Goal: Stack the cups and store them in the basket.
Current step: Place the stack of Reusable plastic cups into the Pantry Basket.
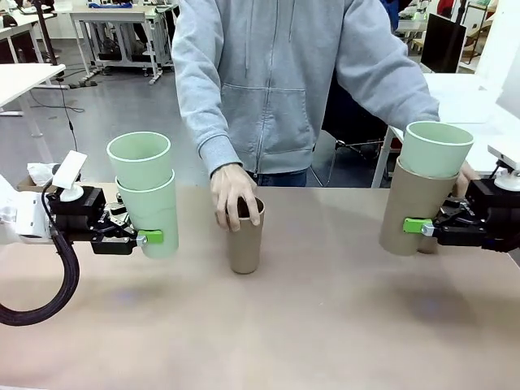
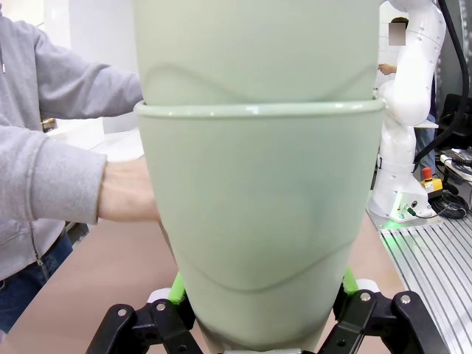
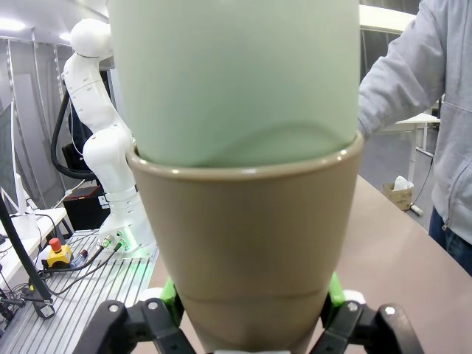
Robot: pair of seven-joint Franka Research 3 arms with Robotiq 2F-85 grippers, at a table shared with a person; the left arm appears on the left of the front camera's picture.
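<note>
At the left, the left fingers (image 1: pixel 154 236) are clenched on the lower of two nested mint cups (image 1: pixel 148 191), held upright. In the middle, a person's hand (image 1: pixel 236 197) rests on a taupe cup (image 1: pixel 245 244) standing on the table (image 1: pixel 325 325). At the right, the right fingers (image 1: pixel 411 227) grasp a second taupe cup (image 1: pixel 410 203) with a third mint cup (image 1: pixel 436 149) nested inside. Partial stacks exist, I judge; merging them and storing them in the basket remain.

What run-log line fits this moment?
left gripper shut on mint pair | right gripper shut on taupe-and-mint pair | person's hand on taupe cup
</note>
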